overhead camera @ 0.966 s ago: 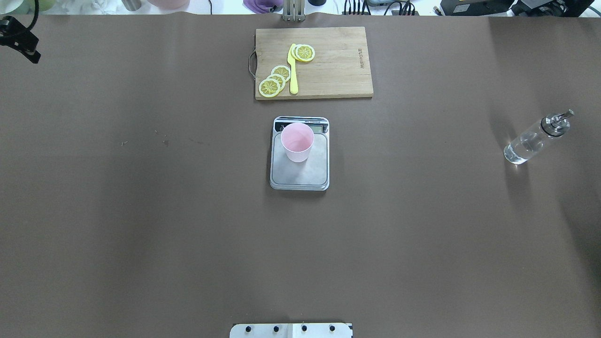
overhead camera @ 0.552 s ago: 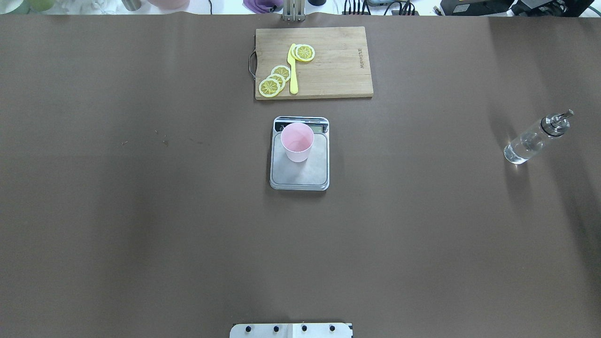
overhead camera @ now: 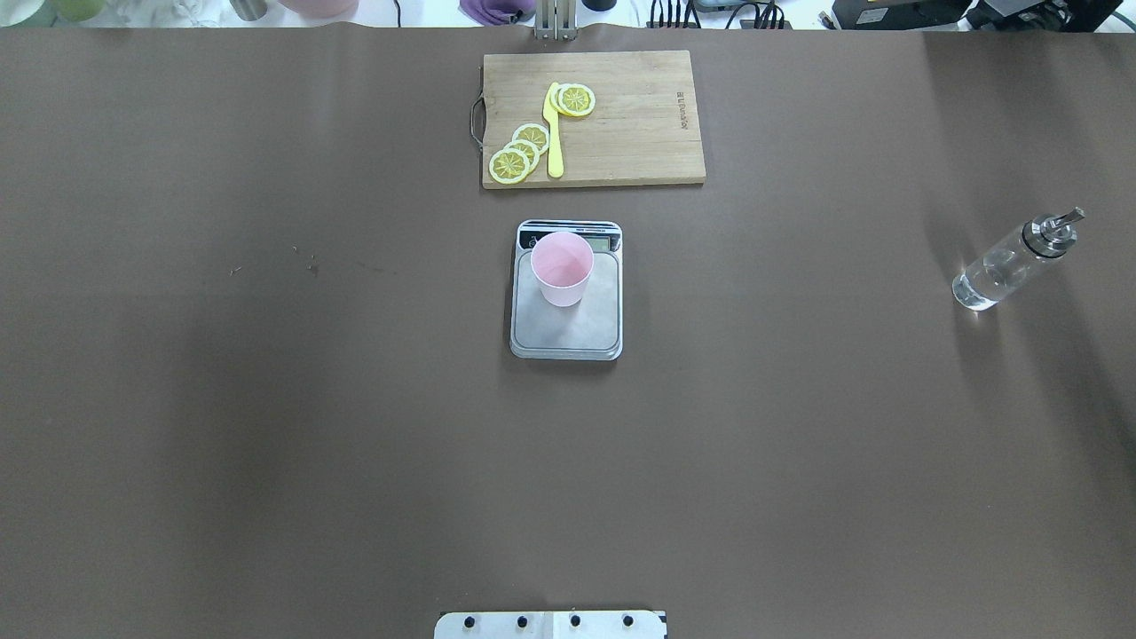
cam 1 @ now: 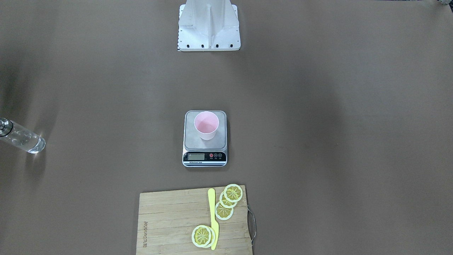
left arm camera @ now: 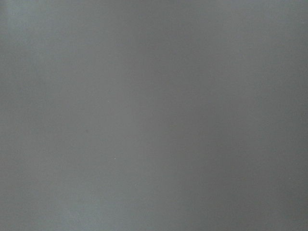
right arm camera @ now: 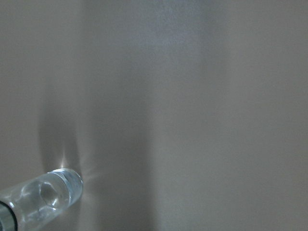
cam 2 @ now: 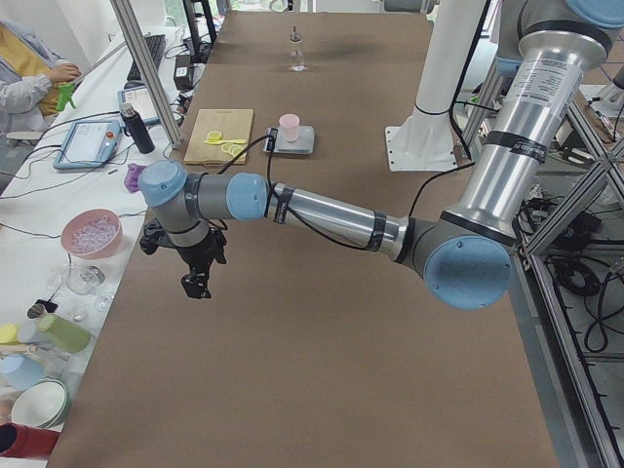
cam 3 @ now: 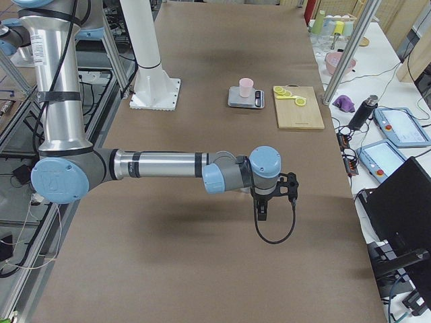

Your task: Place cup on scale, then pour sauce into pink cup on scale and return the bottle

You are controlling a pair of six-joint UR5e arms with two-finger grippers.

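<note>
The pale pink cup point(overhead camera: 562, 266) stands upright on the silver scale point(overhead camera: 577, 330) at the table's middle; both also show in the front view, the cup point(cam 1: 206, 126) and the scale point(cam 1: 204, 157). The clear glass bottle point(overhead camera: 1003, 266) with its metal pourer stands alone at the far right, with clear sauce inside, and its base shows in the right wrist view point(right arm camera: 45, 198). My left gripper point(cam 2: 195, 283) hangs over the table's left end. My right gripper point(cam 3: 261, 214) hangs over the right end. Both show only in side views, so I cannot tell whether they are open.
A wooden cutting board point(overhead camera: 639, 133) with lemon slices point(overhead camera: 519, 153) and a yellow knife point(overhead camera: 554, 133) lies behind the scale. The robot's base plate point(overhead camera: 550, 625) is at the near edge. Bowls, cups and tablets sit on side benches beyond the table.
The left gripper, at the overhead view's upper left edge a second ago, has moved out of that view. Cup, scale and bottle have not moved.
</note>
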